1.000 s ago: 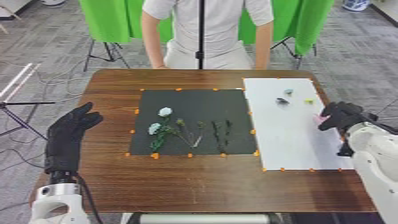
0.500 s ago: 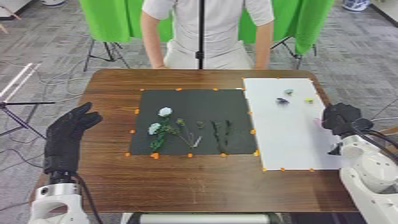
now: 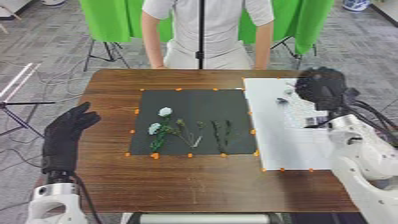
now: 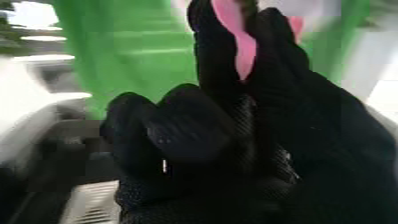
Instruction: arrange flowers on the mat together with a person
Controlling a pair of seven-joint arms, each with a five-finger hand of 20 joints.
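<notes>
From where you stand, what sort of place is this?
Probably a robotics lab or test room: green cloth hangs beyond the table, near a black pole, and there are a left robot hand and a right robot hand.

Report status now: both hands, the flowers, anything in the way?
Right hand at white mat's far right corner, pinching something pink. Left hand open, left of black mat. Pale flowers lie on black mat. Right hand blocks part of white mat.
</notes>
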